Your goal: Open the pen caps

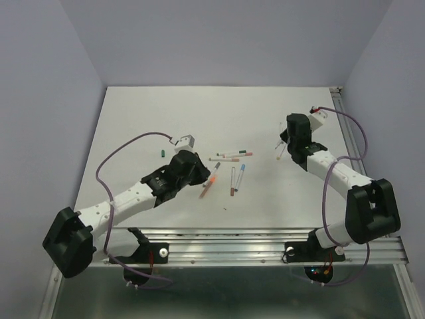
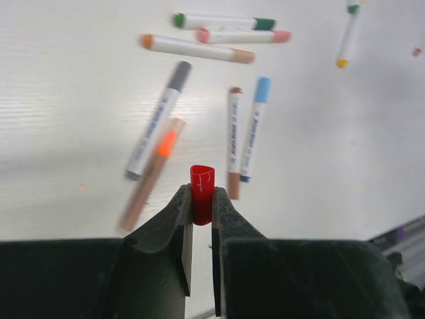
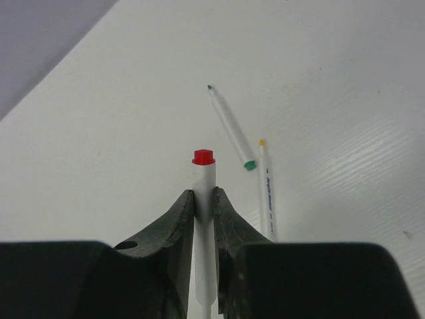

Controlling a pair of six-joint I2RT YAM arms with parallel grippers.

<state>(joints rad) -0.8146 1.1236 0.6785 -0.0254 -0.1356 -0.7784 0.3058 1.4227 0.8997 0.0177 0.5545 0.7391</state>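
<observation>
My left gripper (image 2: 201,199) is shut on a red pen cap (image 2: 202,178), held above the table; it is hidden in the top view (image 1: 199,174). My right gripper (image 3: 203,198) is shut on a white pen barrel (image 3: 202,174) with a red end plug, raised at the right (image 1: 283,147). Several capped pens lie between the arms: a green one (image 2: 222,22), pink (image 2: 242,36), orange-brown (image 2: 198,48), grey (image 2: 159,119), brown (image 2: 234,139) and blue (image 2: 255,126). A blurred orange-tipped pen (image 2: 154,171) is just left of my left fingers. A loose green cap (image 1: 162,152) lies by the left wrist.
Two uncapped pens, green-tipped (image 3: 229,126) and yellow-tipped (image 3: 266,193), lie on the white table ahead of my right gripper. The pen cluster sits mid-table (image 1: 231,166). A metal rail (image 1: 252,242) runs along the near edge. Grey walls enclose the table.
</observation>
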